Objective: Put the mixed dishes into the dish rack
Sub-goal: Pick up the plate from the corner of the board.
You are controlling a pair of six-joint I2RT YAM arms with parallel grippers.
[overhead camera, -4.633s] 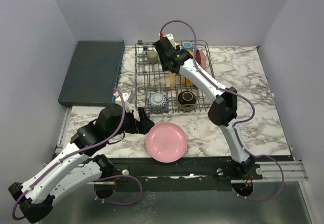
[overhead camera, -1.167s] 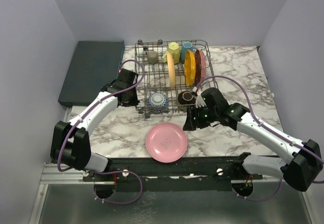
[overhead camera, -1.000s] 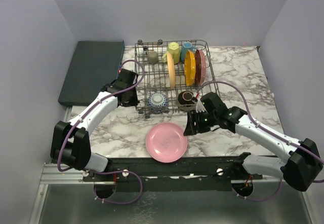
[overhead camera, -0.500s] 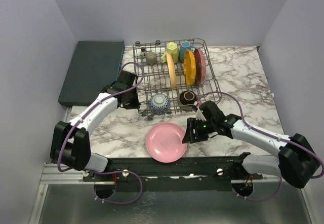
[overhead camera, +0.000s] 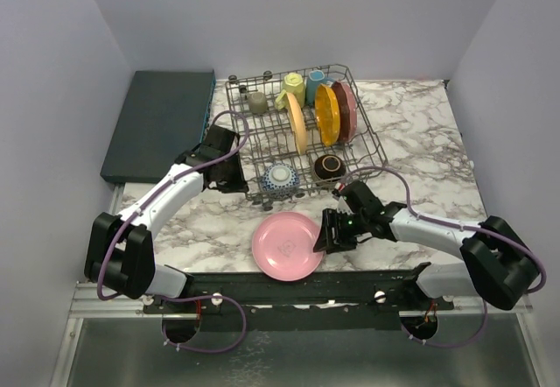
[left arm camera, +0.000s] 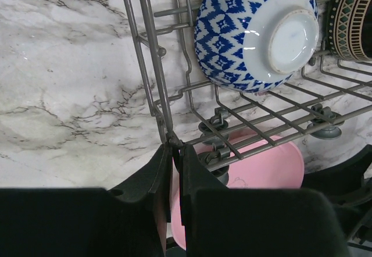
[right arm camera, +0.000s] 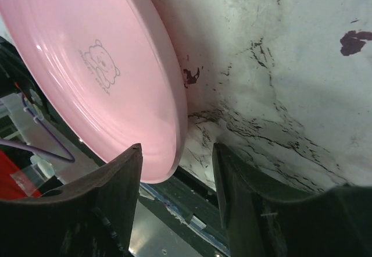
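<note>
A: Judging handling: pink plate looks rigid, glazed, slick, breakable. Thin rim is the only purchase.

B: Position?

A: Lies on marble table, near edge, in front of dish rack. The right gripper is spread, plate's right-hand rim between its fingers, unpinched. The left gripper is narrow, clamped on rack's corner wire.

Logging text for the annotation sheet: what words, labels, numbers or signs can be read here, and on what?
None: no words, numbers or brand marks can be read in any view.
The pink plate carries only a small outlined bear drawing, with no letters.
</note>
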